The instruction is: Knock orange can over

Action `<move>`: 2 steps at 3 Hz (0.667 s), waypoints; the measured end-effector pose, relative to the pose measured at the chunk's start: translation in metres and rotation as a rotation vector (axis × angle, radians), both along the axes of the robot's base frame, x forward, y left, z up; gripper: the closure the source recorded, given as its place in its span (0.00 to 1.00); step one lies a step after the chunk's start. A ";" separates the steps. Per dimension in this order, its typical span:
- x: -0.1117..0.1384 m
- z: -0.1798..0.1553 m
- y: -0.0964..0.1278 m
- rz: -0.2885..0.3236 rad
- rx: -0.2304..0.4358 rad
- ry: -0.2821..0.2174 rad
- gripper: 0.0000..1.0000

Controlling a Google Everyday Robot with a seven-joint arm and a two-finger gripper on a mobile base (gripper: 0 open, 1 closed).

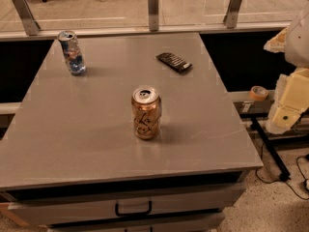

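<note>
The orange can [146, 112] stands upright near the middle of the grey table top [87, 139]. It is coppery orange with dark script and a silver top with a pull tab. My gripper [286, 111] is on the cream-coloured arm at the right edge of the view. It hangs beyond the table's right edge, well to the right of the can and apart from it.
A slim blue-and-silver can [72, 53] stands upright at the table's far left. A dark flat packet [174, 62] lies at the far right of the top. A tape roll [259, 93] sits on a ledge to the right. Drawers with a handle [133, 209] are below the front edge.
</note>
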State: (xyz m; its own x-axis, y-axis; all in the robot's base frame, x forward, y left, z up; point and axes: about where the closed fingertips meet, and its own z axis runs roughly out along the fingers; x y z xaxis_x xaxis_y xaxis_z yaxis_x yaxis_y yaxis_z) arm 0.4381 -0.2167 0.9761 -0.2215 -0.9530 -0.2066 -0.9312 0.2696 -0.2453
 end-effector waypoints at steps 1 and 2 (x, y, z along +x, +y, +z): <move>0.000 0.000 0.000 0.000 0.000 0.000 0.00; -0.001 -0.005 0.009 0.014 0.089 -0.002 0.00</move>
